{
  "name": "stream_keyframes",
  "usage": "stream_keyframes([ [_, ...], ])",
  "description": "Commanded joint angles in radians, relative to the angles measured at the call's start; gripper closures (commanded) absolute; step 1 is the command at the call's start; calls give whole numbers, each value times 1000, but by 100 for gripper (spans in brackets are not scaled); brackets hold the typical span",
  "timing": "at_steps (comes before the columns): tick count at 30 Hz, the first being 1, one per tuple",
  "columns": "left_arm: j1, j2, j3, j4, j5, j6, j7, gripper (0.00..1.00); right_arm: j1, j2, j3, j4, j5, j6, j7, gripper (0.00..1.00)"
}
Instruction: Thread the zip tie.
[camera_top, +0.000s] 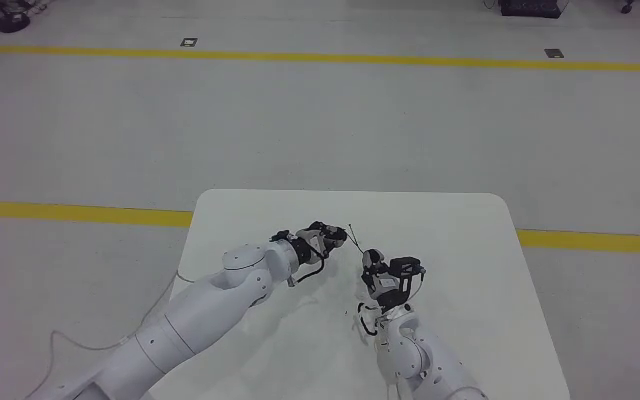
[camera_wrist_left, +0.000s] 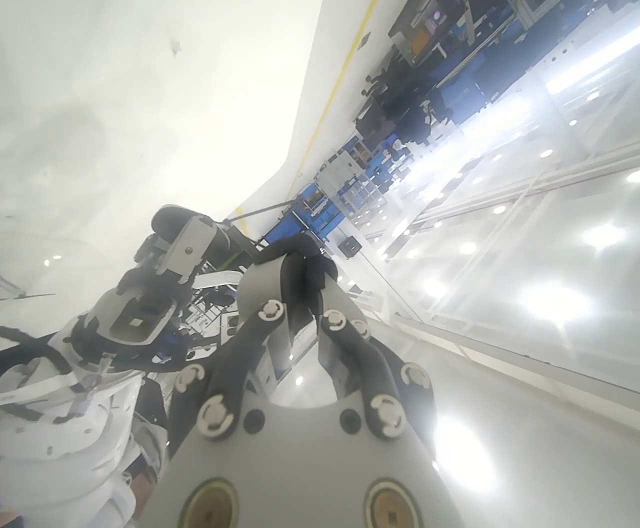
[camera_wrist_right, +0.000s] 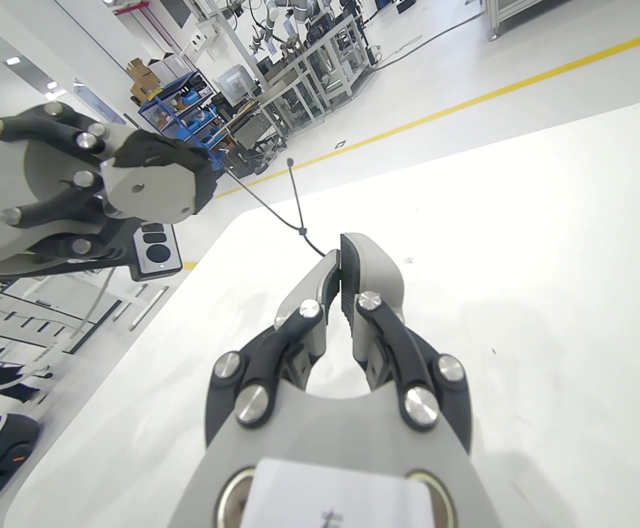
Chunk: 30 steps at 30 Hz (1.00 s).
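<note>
right gripper: fingers pinched shut on the zip tie, near end;
left gripper: fingers closed on its far strand;
advice: I would feed slowly, keeping the strand taut and straight

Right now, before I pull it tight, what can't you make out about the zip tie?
- Right wrist view: where the zip tie strands cross, too small to tell whether the tail is through the head.
- Left wrist view: the tie's held end, hidden between the left gripper's shut jaws.
- Top view: the tie is a hairline; its head is too small to find.
</note>
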Motion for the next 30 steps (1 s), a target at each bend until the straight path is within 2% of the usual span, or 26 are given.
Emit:
stream_keyframes([
  [1,4,-1,-8,-2,9,-5,8,100,0,-1,1,0,-1,-1,1,100],
  [17,48,-2,-91,-35,51,-30,18,100,4,-8,4,1,-5,-1,14,100],
  [30,112,4,-174,-78,84,-56,-7,100,2,-12,12,7,-7,-8,10,100],
])
